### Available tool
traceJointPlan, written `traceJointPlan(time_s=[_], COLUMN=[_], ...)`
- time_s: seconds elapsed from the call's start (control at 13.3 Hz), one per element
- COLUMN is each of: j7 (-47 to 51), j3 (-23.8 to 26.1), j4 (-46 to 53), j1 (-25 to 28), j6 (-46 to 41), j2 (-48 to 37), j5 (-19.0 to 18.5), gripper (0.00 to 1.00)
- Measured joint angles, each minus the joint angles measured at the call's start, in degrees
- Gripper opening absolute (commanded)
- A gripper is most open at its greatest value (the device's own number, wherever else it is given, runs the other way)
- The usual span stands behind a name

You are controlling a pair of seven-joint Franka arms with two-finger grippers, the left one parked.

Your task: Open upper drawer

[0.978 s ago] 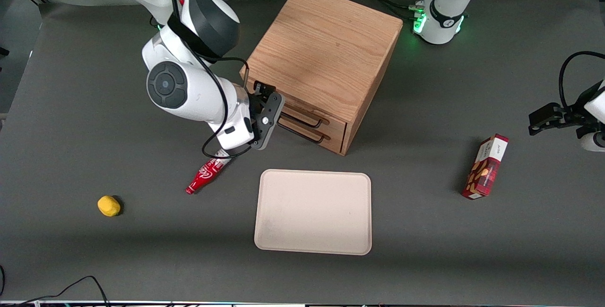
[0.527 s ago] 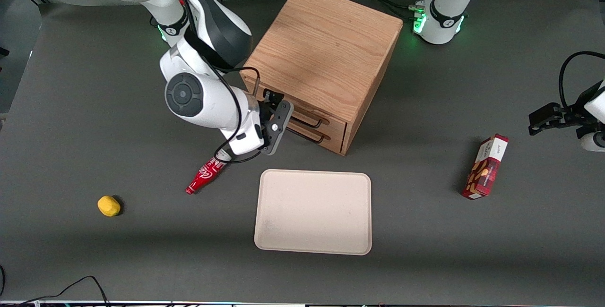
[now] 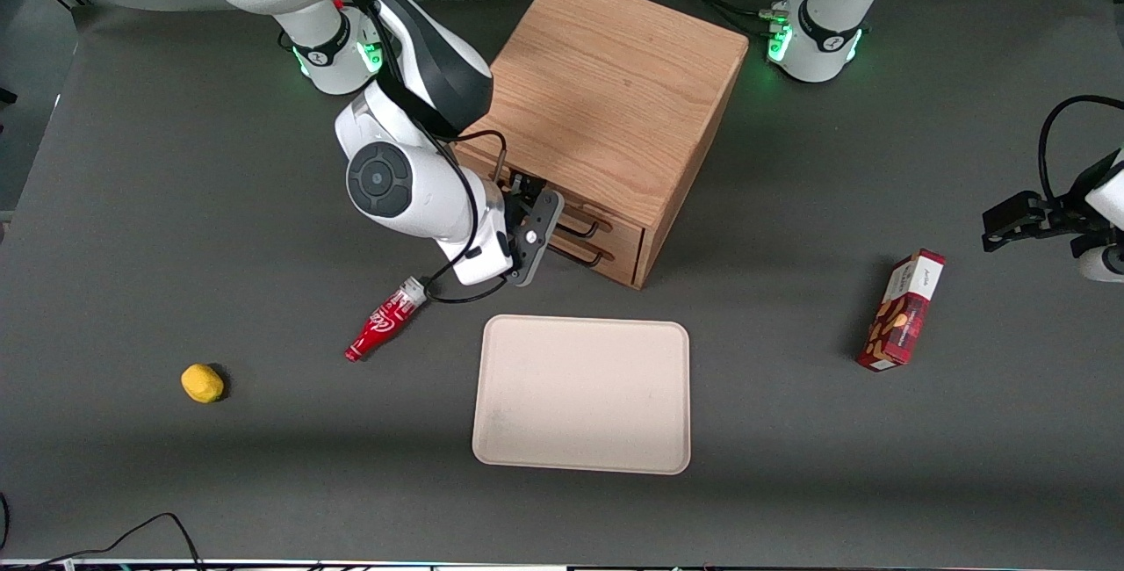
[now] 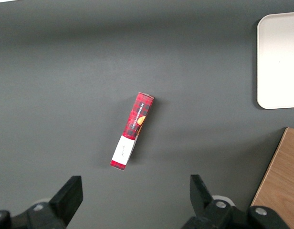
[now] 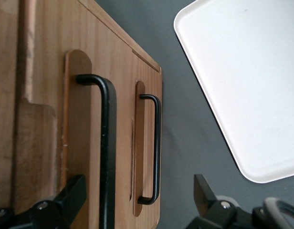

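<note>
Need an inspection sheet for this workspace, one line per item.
Surface: dark grey table.
Job's things: upper drawer shut; its black handle between the pincer fingers.
Clutter: cream tray, red bottle lying down, yellow lump, red snack box.
Grippers: pincer open, in front of the drawers, not closed on the handle.
Cables: black cable at the table edge nearest the front camera.
Surroundings: another robot arm, pale wall behind the table.

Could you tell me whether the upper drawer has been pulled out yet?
No, the upper drawer sits flush in the cabinet, with the open gripper at its handle.
</note>
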Motion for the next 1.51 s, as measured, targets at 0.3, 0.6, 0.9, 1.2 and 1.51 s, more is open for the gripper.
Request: traceJointPlan(time_s=[0.3, 0.6, 0.9, 1.2, 1.51], j7=[-0.68, -2.88, -6.15, -8.7, -10.0], j3=[-0.13, -0.96, -4.16, -7.8, -10.24], j4=[0.1, 4.51, 10.13, 15.24, 17.67], j1=[-0.21, -1.0, -1.34, -1.47, -2.48], j6=[1.16, 1.44, 1.5, 1.53, 4.81], j2=[0.52, 3.06, 6.33, 8.93, 11.4], j5=[-3.23, -7.94, -8.39, -8.73, -8.77], gripper=[1.0, 1.0, 1.0, 1.0, 1.0])
